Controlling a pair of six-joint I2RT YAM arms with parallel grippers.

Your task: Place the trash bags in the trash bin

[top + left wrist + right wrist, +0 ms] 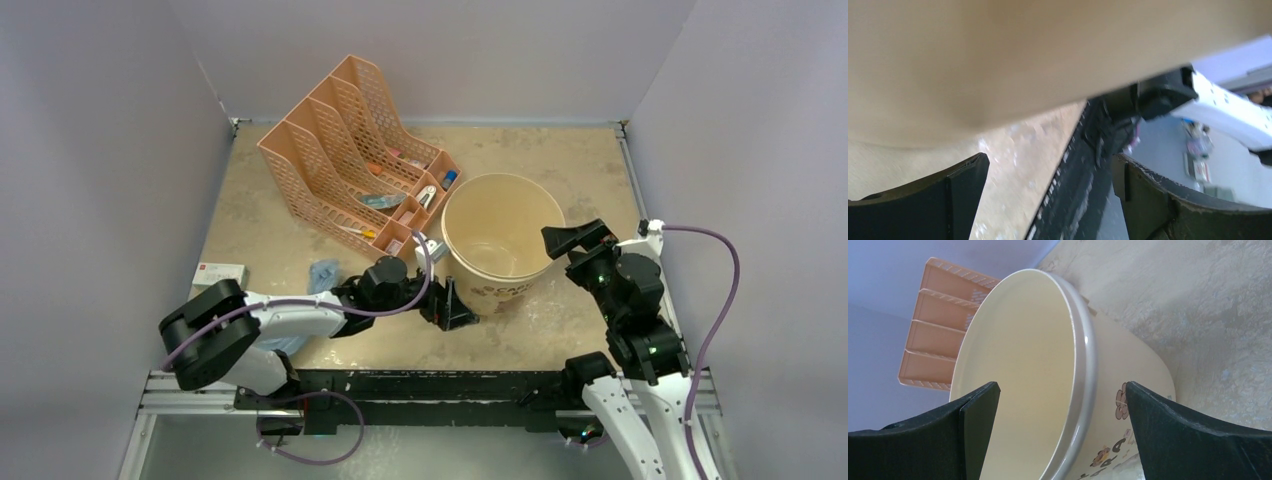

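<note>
the bin (500, 240) stands upright at the middle of the top view, its mouth open and only its cream floor showing inside. the right gripper (572, 240) hangs at the bin's right rim with its jaws spread wide and nothing in them. in the right wrist view the rim and the printed wall of the bin (1098, 390) lie between the two dark fingers (973, 435), with no contact to be seen. the left gripper (452, 305) sits low at the bin's lower left side, just beside the wall. in the left wrist view its jaws also stand wide apart and empty, and the blurred bin wall (998, 60) fills the upper frame above the fingers (963, 195). a crumpled light-blue trash bag (323, 272) lies on the table (590, 160) left of centre, just above the left arm, well apart from both grippers and outside the bin. the table is beige and mottled, closed in by plain pale walls. an orange mesh file rack (340, 150) stands at upper left, touching or nearly touching the bin. a small white box (220, 272) lies at the left edge
</note>
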